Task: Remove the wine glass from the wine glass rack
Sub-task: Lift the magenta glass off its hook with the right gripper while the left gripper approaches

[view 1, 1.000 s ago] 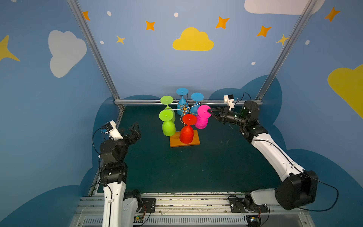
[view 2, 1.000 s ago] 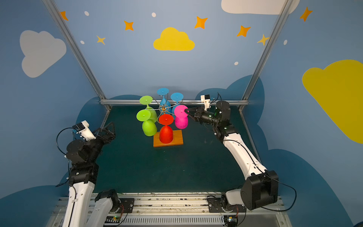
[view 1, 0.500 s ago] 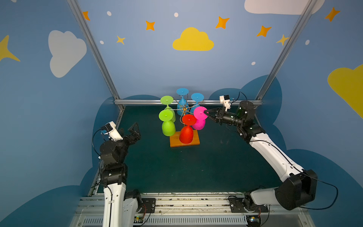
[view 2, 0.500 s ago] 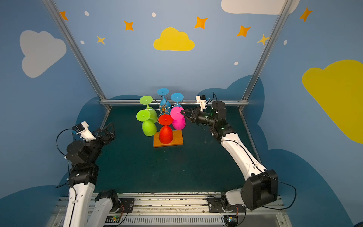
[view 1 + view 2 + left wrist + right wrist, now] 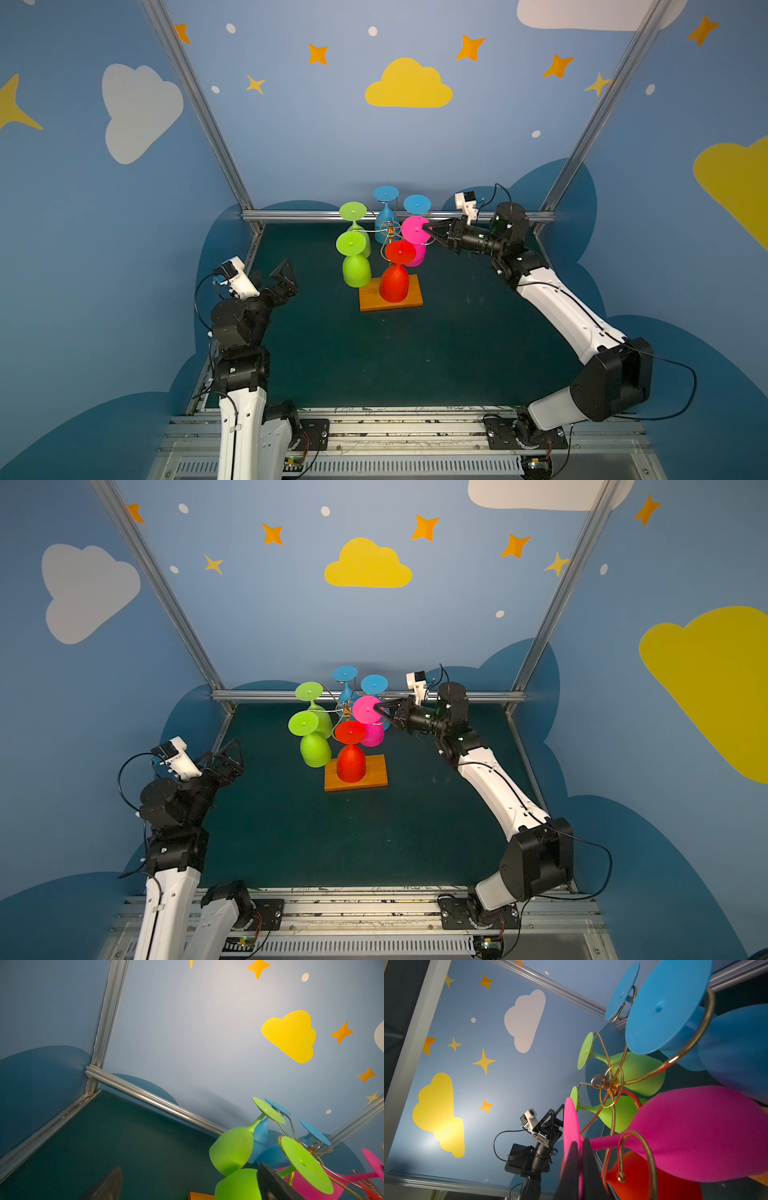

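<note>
Pink wine glass [image 5: 414,230] has slid in toward the hub of the wine glass rack [image 5: 409,297], foot rim pinched in my closed right gripper [image 5: 428,230]. I judge unhooking is under way, not done. It hangs inverted, foot up, stem axis near upright; left gripper [image 5: 272,277] sits wide open, well apart.

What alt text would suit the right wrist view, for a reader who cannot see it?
The right gripper is shut on the foot of a pink wine glass, beside a curled arm of the gold wire rack. Blue glasses, green glasses and a red glass hang nearby.
</note>
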